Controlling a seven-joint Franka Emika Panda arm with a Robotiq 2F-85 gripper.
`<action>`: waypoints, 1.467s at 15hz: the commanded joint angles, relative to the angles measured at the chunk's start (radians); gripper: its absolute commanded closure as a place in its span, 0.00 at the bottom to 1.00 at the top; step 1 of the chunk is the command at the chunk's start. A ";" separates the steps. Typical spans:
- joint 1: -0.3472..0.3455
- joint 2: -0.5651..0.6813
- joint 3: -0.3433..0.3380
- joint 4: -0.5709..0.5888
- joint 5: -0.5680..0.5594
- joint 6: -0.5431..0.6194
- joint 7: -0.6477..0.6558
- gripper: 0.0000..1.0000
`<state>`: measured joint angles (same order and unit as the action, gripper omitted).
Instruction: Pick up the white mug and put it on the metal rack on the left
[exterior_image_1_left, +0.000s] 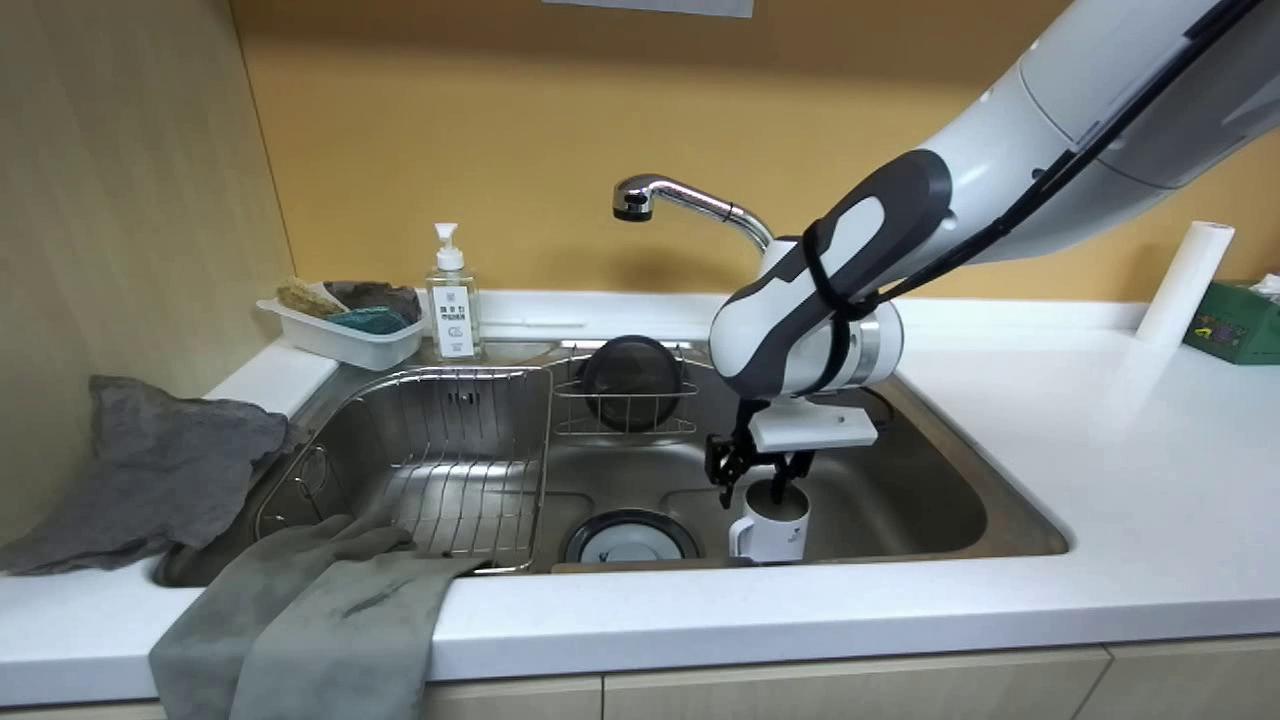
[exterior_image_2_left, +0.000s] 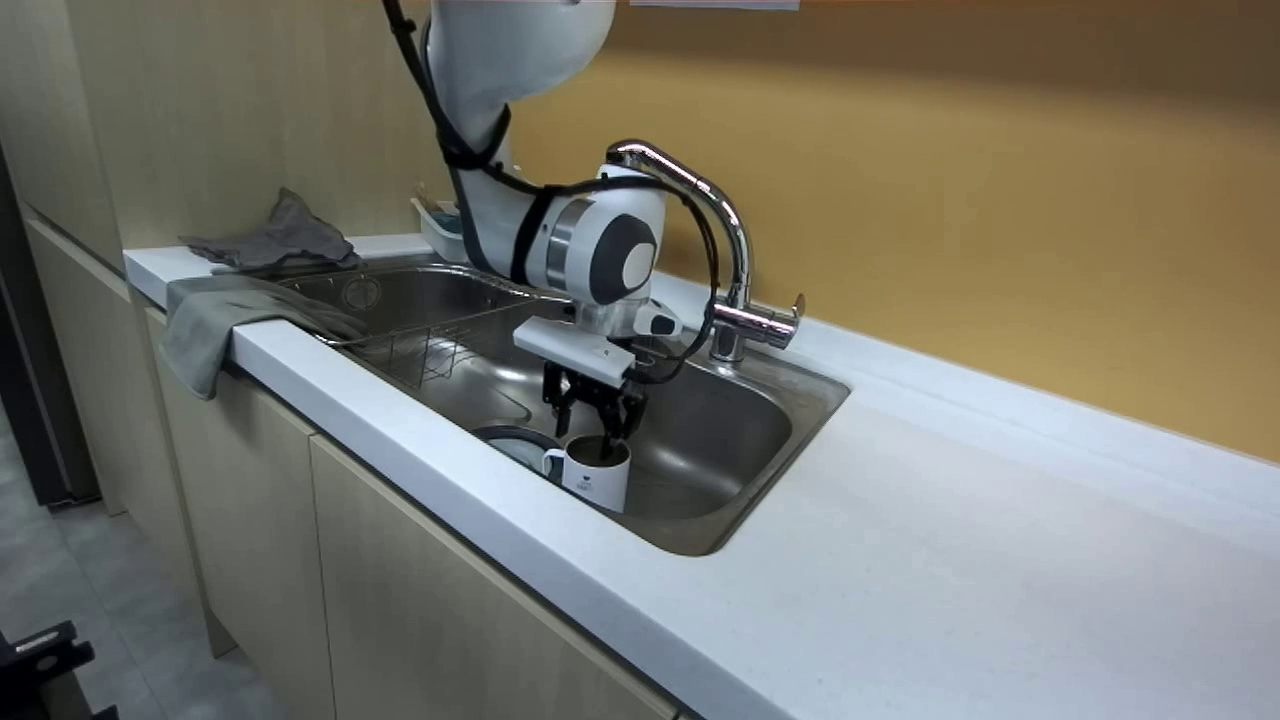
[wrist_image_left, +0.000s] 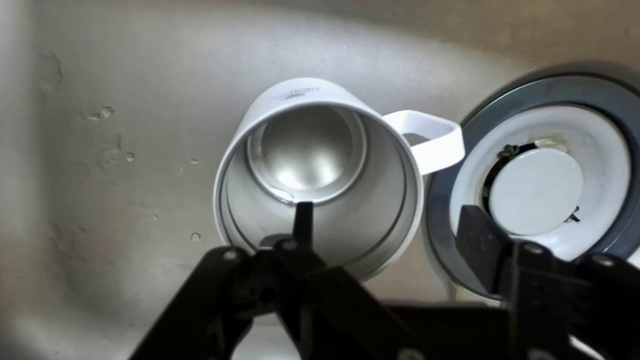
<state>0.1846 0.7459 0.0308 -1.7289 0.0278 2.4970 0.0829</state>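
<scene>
With gripper (wrist_image_left: 386, 207) spread wide, holding nothing, one finger (wrist_image_left: 303, 222) inside white mug (exterior_image_1_left: 775, 540) upright in sink (exterior_image_1_left: 930, 500) beside drain (wrist_image_left: 537, 192), check depth of outer fingertip (wrist_image_left: 472, 230), hard to judge here, then pinch wall (wrist_image_left: 382, 205) squarely, clear of handle (wrist_image_left: 437, 150), before lifting.

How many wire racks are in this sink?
2 visible: the metal rack on the left of the sink in an exterior view, and a small wire rack at the back, holding the black strainer. More may hide behind the arm.
</scene>
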 joint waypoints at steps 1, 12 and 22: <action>-0.003 0.007 0.007 0.022 0.013 0.000 0.056 0.55; -0.014 -0.024 0.003 -0.002 0.022 0.010 0.086 0.99; 0.040 -0.144 0.034 0.030 -0.037 -0.083 0.044 0.99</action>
<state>0.1936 0.6728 0.0508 -1.7102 0.0259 2.4813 0.1271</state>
